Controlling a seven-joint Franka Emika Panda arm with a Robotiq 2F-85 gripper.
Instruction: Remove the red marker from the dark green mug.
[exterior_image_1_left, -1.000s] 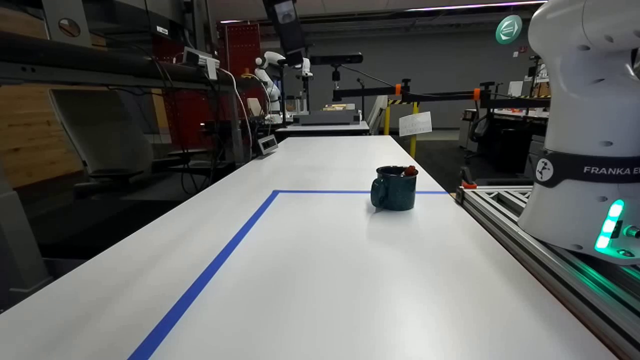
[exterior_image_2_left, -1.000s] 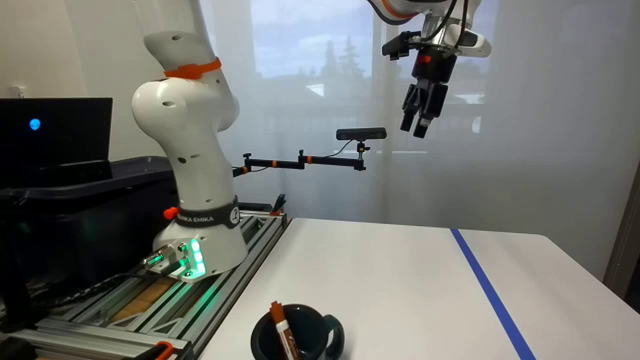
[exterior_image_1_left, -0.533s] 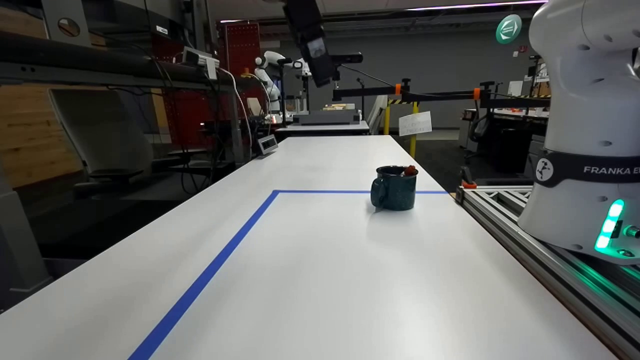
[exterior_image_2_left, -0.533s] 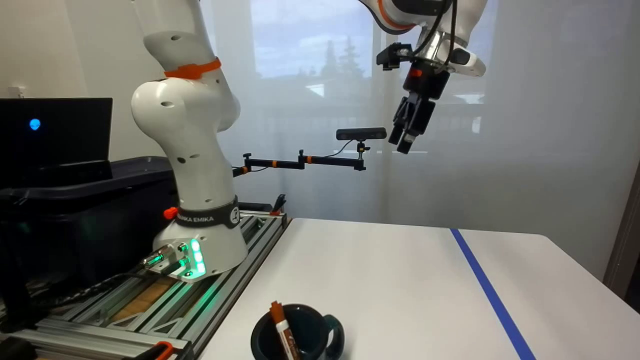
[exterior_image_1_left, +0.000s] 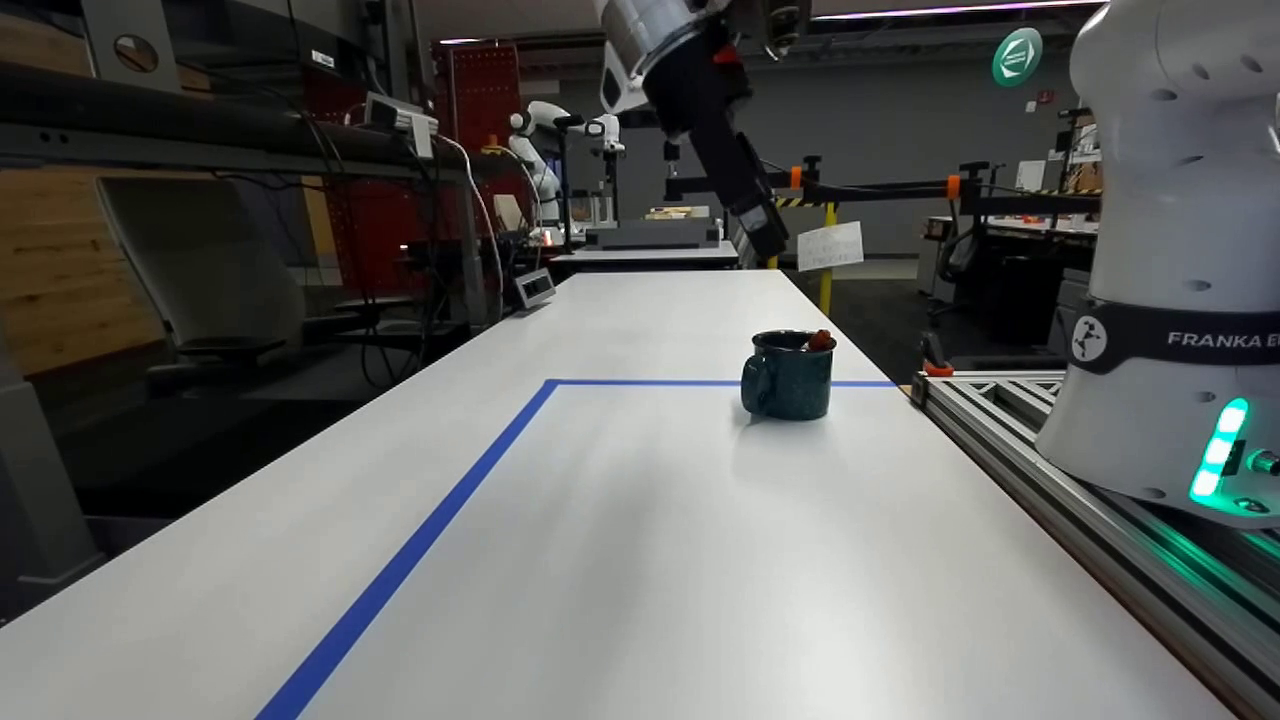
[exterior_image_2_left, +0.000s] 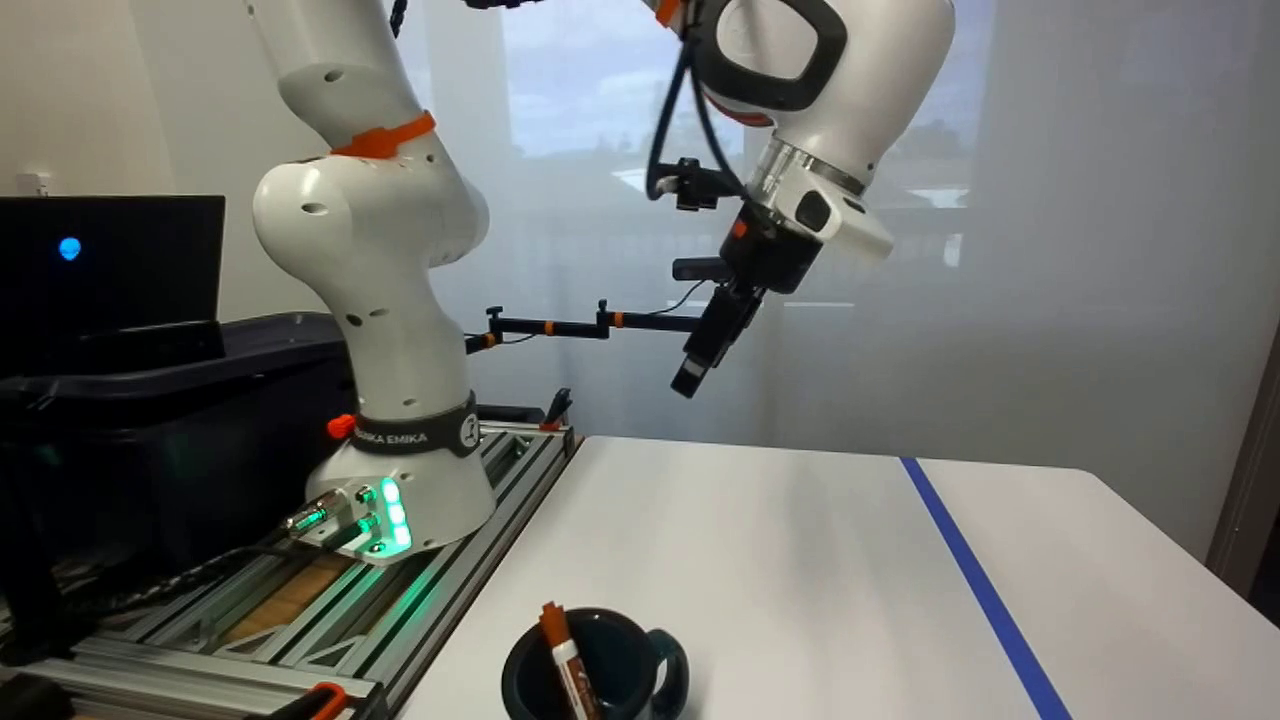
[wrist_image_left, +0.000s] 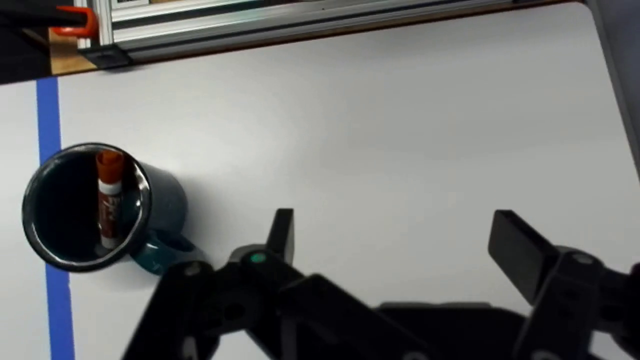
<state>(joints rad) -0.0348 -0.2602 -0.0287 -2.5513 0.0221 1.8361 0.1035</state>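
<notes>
Lower than before, the gripper (wrist_image_left: 392, 237) stands wide; at its nine o'clock in wrist view, the marker (wrist_image_left: 109, 205) leans in the mug (wrist_image_left: 168, 200).

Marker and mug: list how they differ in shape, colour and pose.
Shape: the marker is a thin stick; the mug is a broad, hollow cylinder.
Colour: the marker mixes orange and reddish brown with white; the mug is dark teal-green.
Pose: the marker leans at a slant inside the mug; the mug stands upright on the table.
Shared: neither is held; the open gripper is clear of both.
</notes>
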